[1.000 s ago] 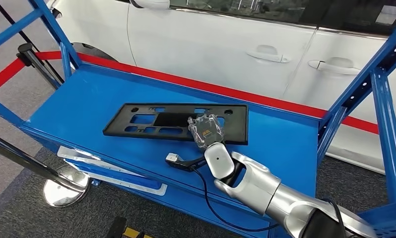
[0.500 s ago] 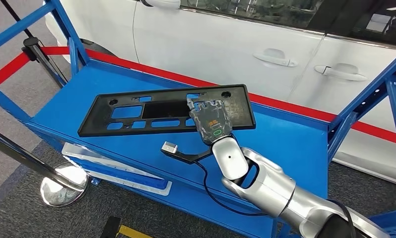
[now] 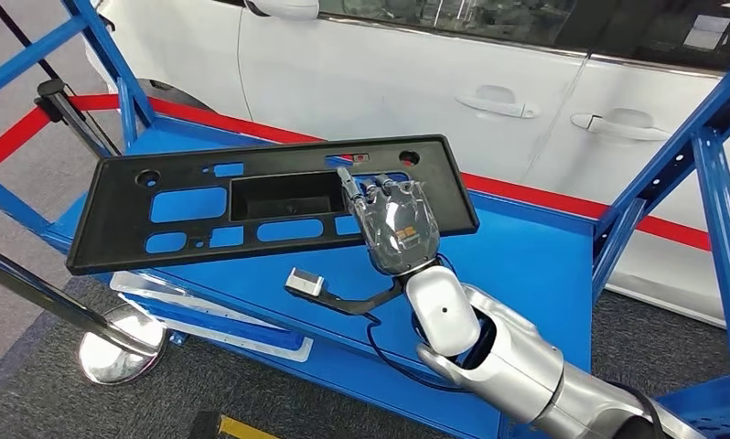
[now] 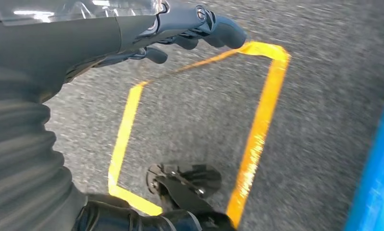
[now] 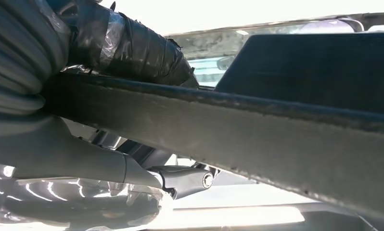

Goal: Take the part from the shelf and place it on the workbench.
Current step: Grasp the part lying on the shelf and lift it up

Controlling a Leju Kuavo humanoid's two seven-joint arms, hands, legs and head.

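We grip the part point(image 3: 270, 201) near its right end with our right hand point(image 3: 396, 224), so it hangs tilted above the shelf point(image 3: 526, 265), while our left hand point(image 4: 132, 33) dangles, open and empty.

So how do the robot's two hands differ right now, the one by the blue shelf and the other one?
The right hand grips the flat black plastic panel with cut-outs above the blue metal shelf; the left hand holds nothing. The right hand reaches forward over the shelf; the left hand hangs over grey floor with yellow tape. Both have dark fingers.
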